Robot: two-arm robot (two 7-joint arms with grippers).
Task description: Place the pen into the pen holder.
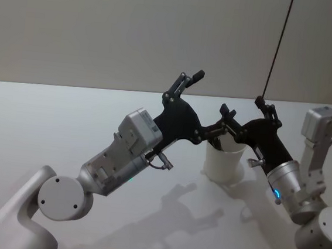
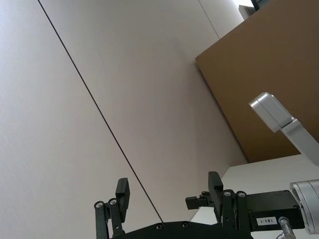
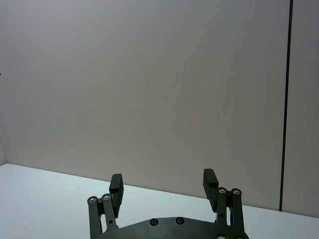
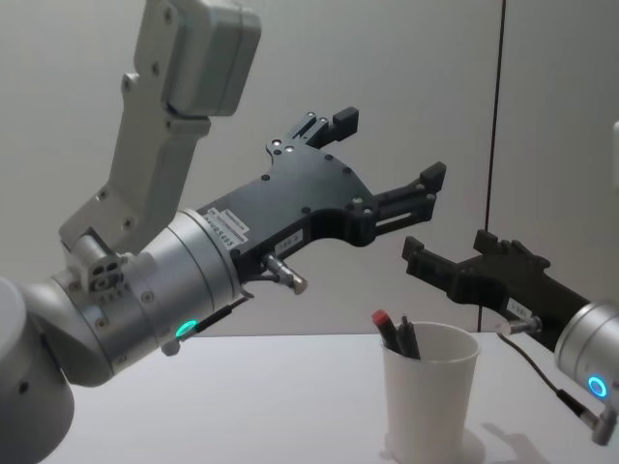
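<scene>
The pen holder (image 4: pixel 431 396), a white paper cup (image 1: pixel 224 163), stands on the table right of centre. Inside it a pen (image 4: pixel 381 322) with a red end leans beside a second dark pen (image 4: pixel 407 336), both poking above the rim. My left gripper (image 4: pixel 387 147) is raised above and to the left of the cup, tilted upward, open and empty; its fingers (image 2: pixel 122 193) frame only the wall. My right gripper (image 4: pixel 451 247) hovers just above and behind the cup's rim, also open and empty (image 3: pixel 163 185). In the head view both grippers (image 1: pixel 214 100) (image 1: pixel 242 106) meet over the cup.
White tabletop (image 1: pixel 66 126) spreads wide to the left and front of the cup. A grey wall with a dark vertical seam (image 4: pixel 496 126) stands behind. The right arm's white elbow link (image 1: pixel 320 129) rises at the right edge.
</scene>
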